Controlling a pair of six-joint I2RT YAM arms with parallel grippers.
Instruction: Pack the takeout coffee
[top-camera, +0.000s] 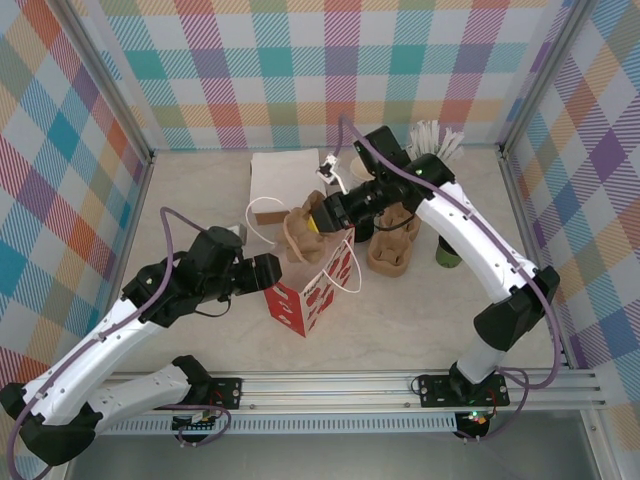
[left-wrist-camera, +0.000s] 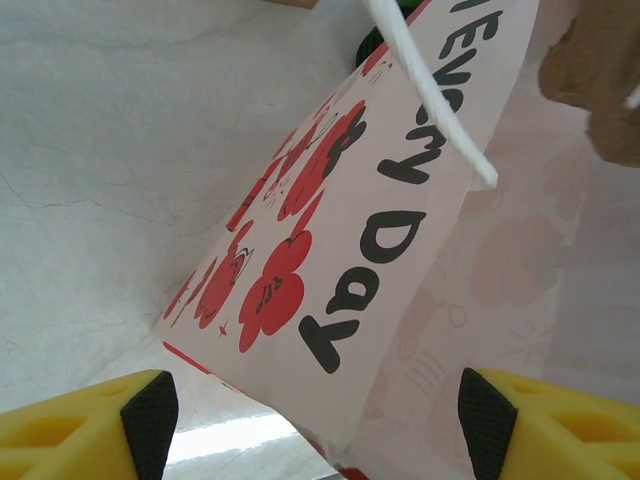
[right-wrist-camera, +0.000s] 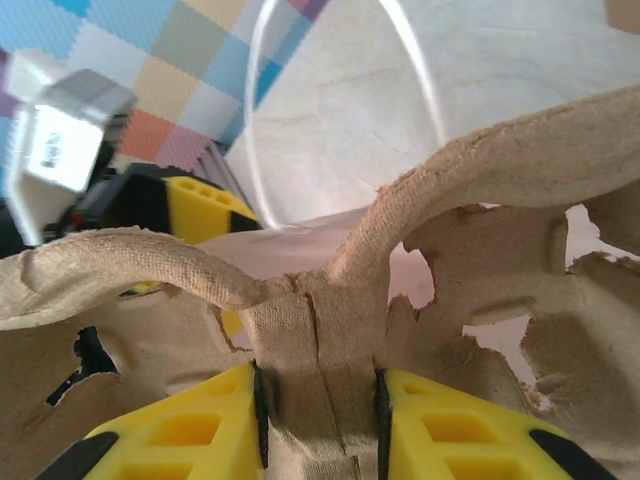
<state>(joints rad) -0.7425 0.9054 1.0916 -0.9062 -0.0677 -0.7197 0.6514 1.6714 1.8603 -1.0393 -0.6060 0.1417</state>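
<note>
A white paper bag (top-camera: 312, 288) printed with red flowers and black lettering stands mid-table, mouth up. My right gripper (right-wrist-camera: 320, 420) is shut on the centre rib of a brown pulp cup carrier (right-wrist-camera: 330, 330) and holds it over the bag's mouth (top-camera: 312, 232). My left gripper (left-wrist-camera: 315, 420) is open at the bag's left side, its pads either side of an upper corner of the bag (left-wrist-camera: 330, 300) without touching. A dark green cup (top-camera: 447, 252) stands at the right, mostly behind my right forearm. I cannot tell whether it has a lid, so I cannot tell if it is the takeout coffee.
A second pulp carrier (top-camera: 392, 248) lies right of the bag. A holder of white sticks (top-camera: 437, 143) stands at the back right. A white-topped cardboard box (top-camera: 285, 172) lies behind the bag. Plaid walls close in the table's left, back and right sides.
</note>
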